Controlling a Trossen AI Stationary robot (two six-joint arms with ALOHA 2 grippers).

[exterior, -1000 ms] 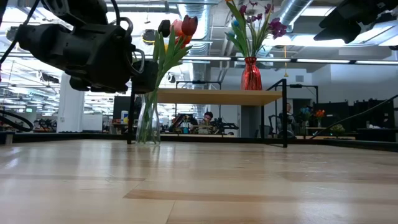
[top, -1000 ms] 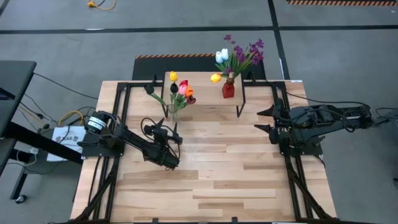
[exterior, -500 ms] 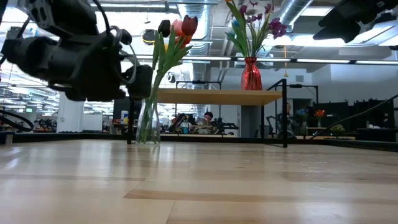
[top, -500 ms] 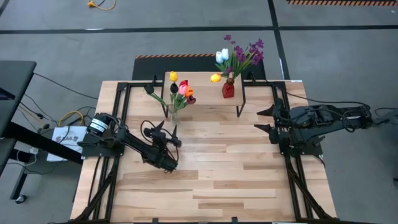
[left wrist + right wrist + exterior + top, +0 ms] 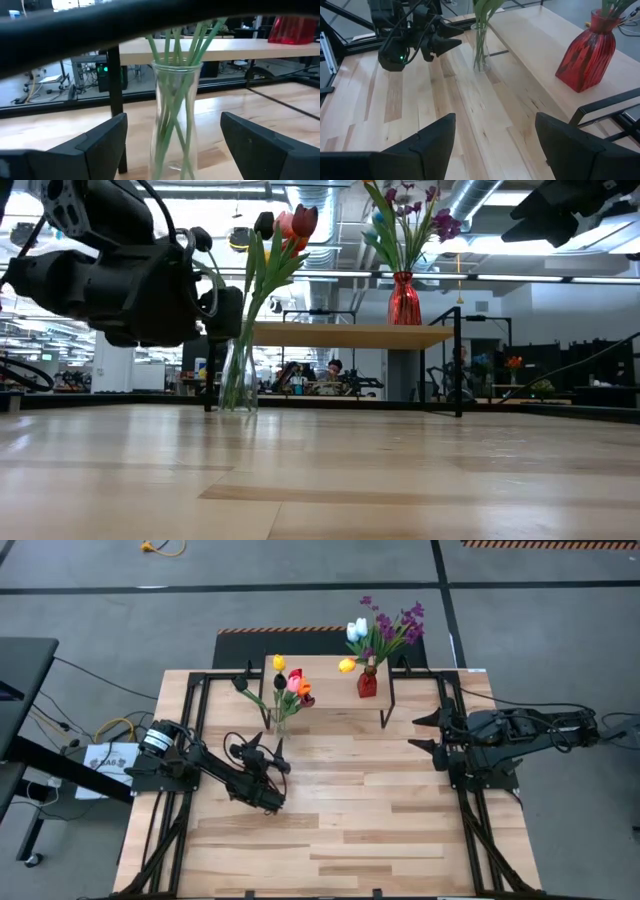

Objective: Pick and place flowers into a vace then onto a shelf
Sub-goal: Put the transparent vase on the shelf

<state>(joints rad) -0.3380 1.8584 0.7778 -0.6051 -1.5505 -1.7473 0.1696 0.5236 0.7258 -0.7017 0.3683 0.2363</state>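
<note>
Two dark arms flank a wood-plank table. At its far edge the shelf carries a red vase of flowers. A clear glass vase of tulips stands on the tabletop beside the shelf's leg, just ahead of the left gripper, fingers spread and empty, arm stretched low. The right gripper hovers near the shelf's other end, parted, holding nothing.

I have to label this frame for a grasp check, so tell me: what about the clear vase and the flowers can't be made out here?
- Clear vase base: left wrist view, cut off by the lower edge.
- Tulip heads: left wrist view, hidden above a dark bar; only stems show.
- Vase outline: high view, too small and covered by its own flowers.
- Left hand gap to the vase: low view, arm body overlaps it.
</note>
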